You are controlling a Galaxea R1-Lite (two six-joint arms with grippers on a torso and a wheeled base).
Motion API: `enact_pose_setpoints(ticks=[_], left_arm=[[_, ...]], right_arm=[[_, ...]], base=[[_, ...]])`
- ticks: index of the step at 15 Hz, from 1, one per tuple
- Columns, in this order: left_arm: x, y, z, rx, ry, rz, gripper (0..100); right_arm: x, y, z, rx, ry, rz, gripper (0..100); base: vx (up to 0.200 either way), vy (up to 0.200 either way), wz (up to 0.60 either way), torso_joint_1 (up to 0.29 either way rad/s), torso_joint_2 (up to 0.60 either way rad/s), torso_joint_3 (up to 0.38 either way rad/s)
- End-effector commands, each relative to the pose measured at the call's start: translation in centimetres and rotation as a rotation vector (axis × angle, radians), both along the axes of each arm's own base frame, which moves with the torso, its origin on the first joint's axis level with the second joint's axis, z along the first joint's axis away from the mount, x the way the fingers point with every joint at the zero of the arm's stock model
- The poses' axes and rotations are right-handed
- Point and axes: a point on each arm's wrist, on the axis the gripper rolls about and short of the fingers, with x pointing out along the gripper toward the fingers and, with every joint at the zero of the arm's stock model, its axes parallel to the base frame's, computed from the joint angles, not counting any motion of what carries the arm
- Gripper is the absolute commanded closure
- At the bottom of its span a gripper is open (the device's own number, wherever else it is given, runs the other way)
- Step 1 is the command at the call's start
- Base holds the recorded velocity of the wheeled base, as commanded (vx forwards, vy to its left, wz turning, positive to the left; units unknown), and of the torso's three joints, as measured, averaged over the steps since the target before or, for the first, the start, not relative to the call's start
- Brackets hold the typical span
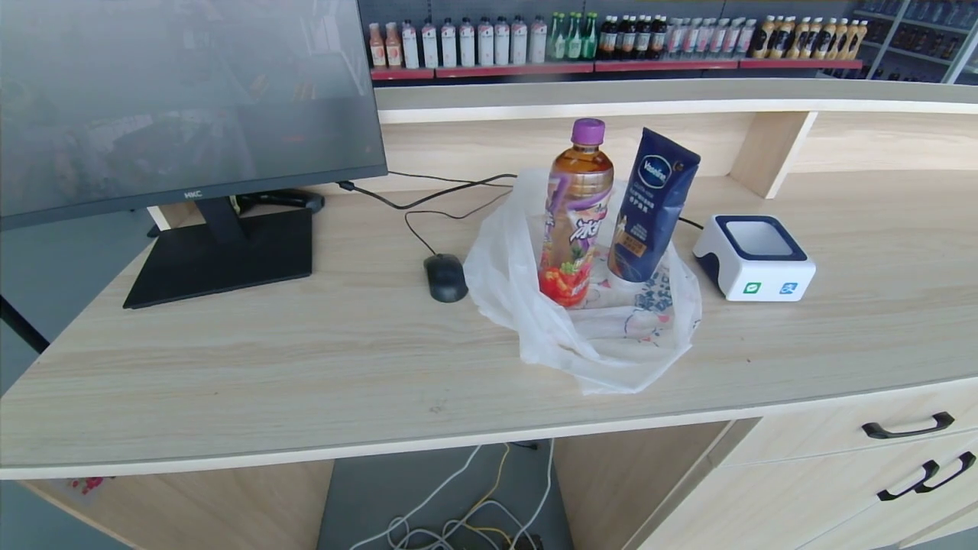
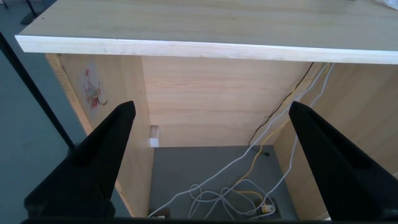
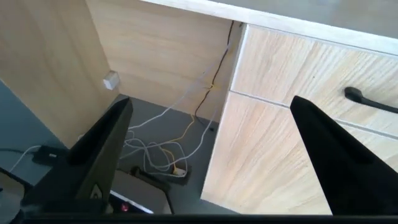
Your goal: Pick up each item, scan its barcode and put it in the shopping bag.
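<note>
White oval logo and small print on blue tube (image 1: 649,210); large white characters on bottle (image 1: 574,221) label; tiny logo on monitor (image 1: 183,99) bezel; two icons on scanner (image 1: 752,256).

Open counter (image 1: 267,367) fronts the shopping bag (image 1: 535,321); mouse (image 1: 445,277) and scanner (image 1: 752,257) flank it.

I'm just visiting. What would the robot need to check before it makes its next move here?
1. Is the left end effector open and empty: ok.
2. Is the right end effector open and empty: ok.
3. Are both raised above the counter: ok, but only just.
4. Is the top of the scanner unobstructed: ok.
5. Are the bottle and tube upright at the shopping bag: ok.
6. Are the barcodes already scanned: cannot tell.
</note>
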Motion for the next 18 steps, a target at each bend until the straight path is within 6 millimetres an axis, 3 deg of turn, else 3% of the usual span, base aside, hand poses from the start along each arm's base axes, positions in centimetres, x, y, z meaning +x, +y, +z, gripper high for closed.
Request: enact_pose_setpoints(ticks=[1,3,7,18], left_arm=[[0.0,0.0,0.0,0.0,0.0,0.001,0],[0.0,0.0,0.0,0.005,0.0,0.0,0],[0.0,0.0,0.0,0.005,0.0,0.0,0],[0.0,0.0,0.0,0.002,0.0,0.0,0]], right_arm=[[0.2,0.1,0.1,-0.002,0.029,-0.049,0],[0.5,0.3,-0.2,0.04,0.085,-0.175,0],[-0.2,0.5,-0.4,0.062,-0.015,-0.327,0],[-0.5,0.5,-0.5,0.128,-0.032,-0.33,0]], base=[[0.0,0.0,0.0,0.0,0.0,0.0],[0.0,0.0,0.0,0.0,0.0,0.0],[0.0,0.0,0.0,0.0,0.0,0.0],[-0.018,0.0,0.0,0.0,0.0,0.0]])
